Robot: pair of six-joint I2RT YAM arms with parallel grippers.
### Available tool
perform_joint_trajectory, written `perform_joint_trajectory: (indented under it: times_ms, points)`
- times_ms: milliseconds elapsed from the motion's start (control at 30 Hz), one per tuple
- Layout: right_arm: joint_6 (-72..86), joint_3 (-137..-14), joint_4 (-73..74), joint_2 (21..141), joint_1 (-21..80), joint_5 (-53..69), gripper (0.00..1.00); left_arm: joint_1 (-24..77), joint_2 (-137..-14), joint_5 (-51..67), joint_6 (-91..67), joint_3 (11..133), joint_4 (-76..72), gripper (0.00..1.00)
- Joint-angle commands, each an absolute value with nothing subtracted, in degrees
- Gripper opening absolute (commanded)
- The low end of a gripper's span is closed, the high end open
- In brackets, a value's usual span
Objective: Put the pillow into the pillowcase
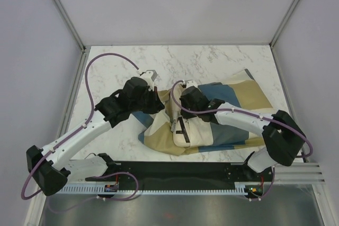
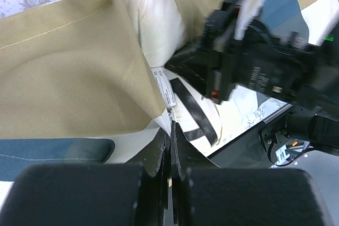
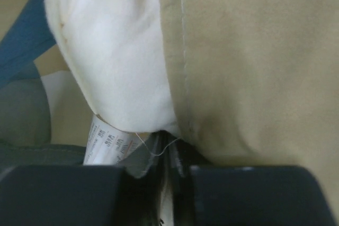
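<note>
The checked blue, tan and cream pillowcase (image 1: 243, 96) lies crumpled on the marble table. The cream pillow (image 1: 185, 130) with its black mark sticks out of the opening towards the near edge. My left gripper (image 1: 160, 104) is shut on the pillowcase's cloth edge at the opening; its wrist view shows the gripper (image 2: 172, 130), the tan pillowcase (image 2: 69, 78), the pillow (image 2: 153, 19) and the black mark (image 2: 193, 112). My right gripper (image 1: 176, 101) is shut on the tan pillowcase hem (image 3: 249, 67) right beside the pillow's corner (image 3: 116, 51); the gripper (image 3: 172, 154) touches a white care label (image 3: 106, 144).
Both grippers are over the pillowcase's left end, the left one held higher than the right. The marble table (image 1: 116, 72) is walled by grey panels at the back and sides. A black rail (image 1: 180, 175) with the arm bases runs along the near edge.
</note>
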State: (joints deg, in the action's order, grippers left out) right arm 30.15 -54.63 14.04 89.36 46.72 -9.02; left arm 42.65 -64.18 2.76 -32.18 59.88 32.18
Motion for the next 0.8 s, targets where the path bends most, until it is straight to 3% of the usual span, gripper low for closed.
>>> perform_joint_trajectory:
  times_ms: [0, 100, 200, 433, 600, 767]
  points:
    - [28.6, -50.6, 18.0, 83.5, 45.4, -17.6, 0.20, 42.3, -60.2, 3.2, -31.6, 64.3, 29.8, 0.02]
    - [28.5, -50.5, 17.1, 75.2, 45.4, -16.0, 0.31, 42.3, -61.5, 1.7, -31.6, 61.1, 28.9, 0.02]
    - [27.4, -53.2, 17.1, 71.0, 45.5, -14.2, 0.33, 42.3, -62.2, 1.7, -31.6, 57.8, 26.6, 0.02]
    - [23.5, -66.6, 19.2, 76.0, 45.4, -14.1, 0.42, 42.3, -62.1, 0.2, -31.5, 56.3, 25.9, 0.02]
    - [22.3, -73.3, 19.2, 85.2, 45.4, -13.7, 0.39, 42.3, -61.6, 0.2, -31.1, 56.6, 26.8, 0.02]
    - [24.7, -68.9, 14.0, 91.9, 45.4, -10.0, 0.27, 42.3, -61.9, -2.6, -30.6, 57.2, 27.7, 0.02]
